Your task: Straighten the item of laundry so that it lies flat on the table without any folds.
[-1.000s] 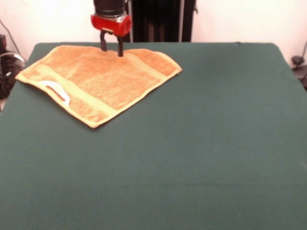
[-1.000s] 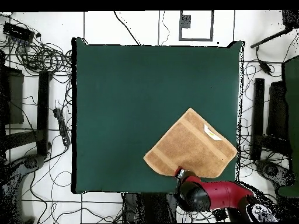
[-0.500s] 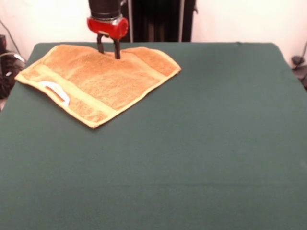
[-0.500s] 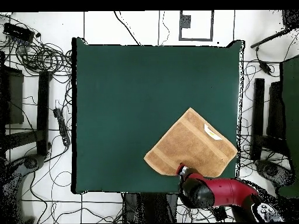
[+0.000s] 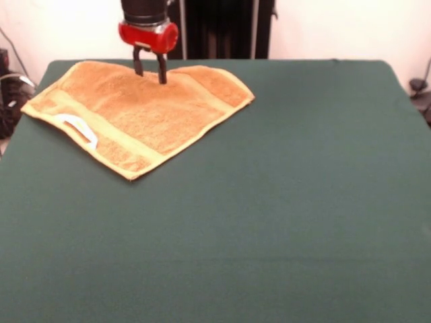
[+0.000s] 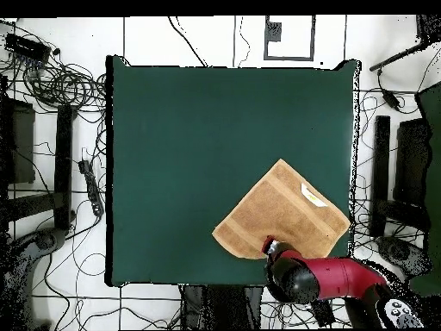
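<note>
The item of laundry, an orange-tan towel [image 5: 135, 111], lies spread at an angle on the far left part of the green table [image 5: 303, 202]. A paler band runs near each end, and a white label [image 5: 77, 128] sits at its left edge. My gripper [image 5: 149, 71] hangs over the towel's far edge, open, with its two dark fingertips [image 5: 162, 76] apart and at or just above the cloth. In the overhead view the towel [image 6: 280, 215] sits near the table's [image 6: 189, 155] bottom right corner. There the red arm [image 6: 332, 280] covers part of the towel's bottom edge.
Cables and stands [image 6: 60, 129] ring the table on the floor. The towel's far edge lies close to the table's edge by the arm. Dark green tabletop stretches to the right and front of the towel.
The gripper has drifted a little to the left along the towel's far edge in the front view and risen slightly. The towel's outline looks the same.
</note>
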Action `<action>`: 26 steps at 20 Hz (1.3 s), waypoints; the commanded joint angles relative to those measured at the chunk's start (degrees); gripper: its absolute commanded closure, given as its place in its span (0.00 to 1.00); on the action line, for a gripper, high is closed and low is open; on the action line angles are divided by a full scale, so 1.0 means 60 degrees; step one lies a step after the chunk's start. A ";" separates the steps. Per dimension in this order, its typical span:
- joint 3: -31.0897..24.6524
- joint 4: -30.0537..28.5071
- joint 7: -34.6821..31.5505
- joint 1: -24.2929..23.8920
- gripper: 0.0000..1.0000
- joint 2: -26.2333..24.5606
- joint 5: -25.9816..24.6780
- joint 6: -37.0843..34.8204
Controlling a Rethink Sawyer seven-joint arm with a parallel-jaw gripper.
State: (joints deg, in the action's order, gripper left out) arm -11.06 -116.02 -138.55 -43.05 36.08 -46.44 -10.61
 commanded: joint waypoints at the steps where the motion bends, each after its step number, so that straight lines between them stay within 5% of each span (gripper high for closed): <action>1: -0.1710 0.0355 0.1564 -0.0072 0.00 0.0660 0.0391 -0.1292; 11: -0.2463 0.0204 0.1853 -0.0384 0.00 0.1168 0.0886 -0.2411; 19: -0.1381 0.1775 0.0386 0.0657 0.00 -0.1330 -0.0614 -0.0601; 26: -0.1574 0.2675 0.0847 0.0560 0.00 -0.2669 -0.0908 -0.0855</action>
State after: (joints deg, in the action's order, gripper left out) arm -17.75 -107.92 -138.55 -42.38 30.25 -48.50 -16.74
